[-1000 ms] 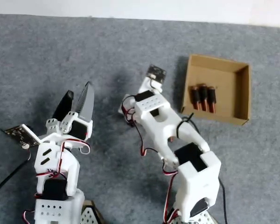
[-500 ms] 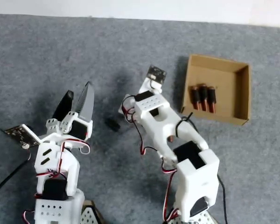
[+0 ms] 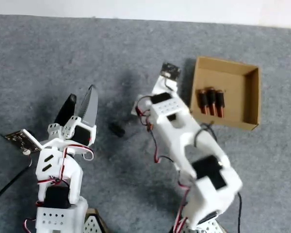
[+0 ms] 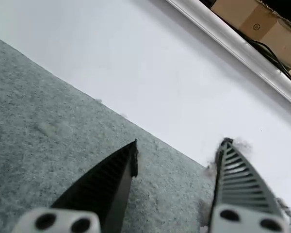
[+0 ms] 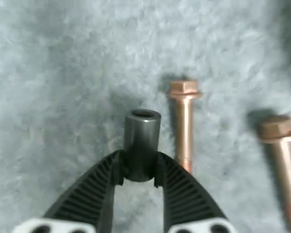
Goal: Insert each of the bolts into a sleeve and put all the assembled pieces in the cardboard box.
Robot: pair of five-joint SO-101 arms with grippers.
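Gripping a sleeve point(image 5: 142, 131) in our right gripper point(image 5: 138, 168) just beside a bolt point(image 5: 183, 121), we probably slide that bolt in next.

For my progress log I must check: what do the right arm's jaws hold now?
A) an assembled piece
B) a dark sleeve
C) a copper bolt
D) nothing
B: in the right wrist view the jaws grip the dark sleeve, while two bolts lie loose beside it.
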